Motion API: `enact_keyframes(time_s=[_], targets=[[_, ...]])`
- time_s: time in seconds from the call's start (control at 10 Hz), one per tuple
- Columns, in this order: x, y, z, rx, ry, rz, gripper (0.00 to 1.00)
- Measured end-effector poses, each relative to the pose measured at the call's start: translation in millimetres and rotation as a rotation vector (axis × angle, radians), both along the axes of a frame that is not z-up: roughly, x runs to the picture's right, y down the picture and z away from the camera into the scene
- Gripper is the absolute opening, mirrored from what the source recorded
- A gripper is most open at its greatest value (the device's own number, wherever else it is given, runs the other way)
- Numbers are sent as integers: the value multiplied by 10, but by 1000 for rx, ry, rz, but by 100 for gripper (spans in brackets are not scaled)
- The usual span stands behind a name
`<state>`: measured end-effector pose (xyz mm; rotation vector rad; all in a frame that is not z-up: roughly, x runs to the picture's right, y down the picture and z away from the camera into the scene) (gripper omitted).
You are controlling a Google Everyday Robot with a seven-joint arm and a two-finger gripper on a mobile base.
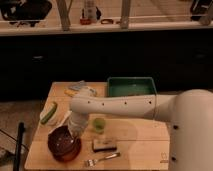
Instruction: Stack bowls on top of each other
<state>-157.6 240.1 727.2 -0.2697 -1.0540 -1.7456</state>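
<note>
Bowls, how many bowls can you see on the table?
2. The maroon bowl sits nested in the orange bowl at the table's front left, right below the gripper. None seem hidden.

I can read no text, label, brand or number anywhere; my gripper (75, 131) hangs over the worktop's (140, 140) front-left corner, unmarked too.
</note>
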Motion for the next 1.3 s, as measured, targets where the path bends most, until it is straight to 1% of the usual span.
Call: enact_keyframes(time_s=[0.5,0.9,1.3], targets=[[-26,1,-5,2,-1,-17,80],[-43,-101,-77,29,-11,-3,80],[-89,-258,-123,64,-25,4,80]])
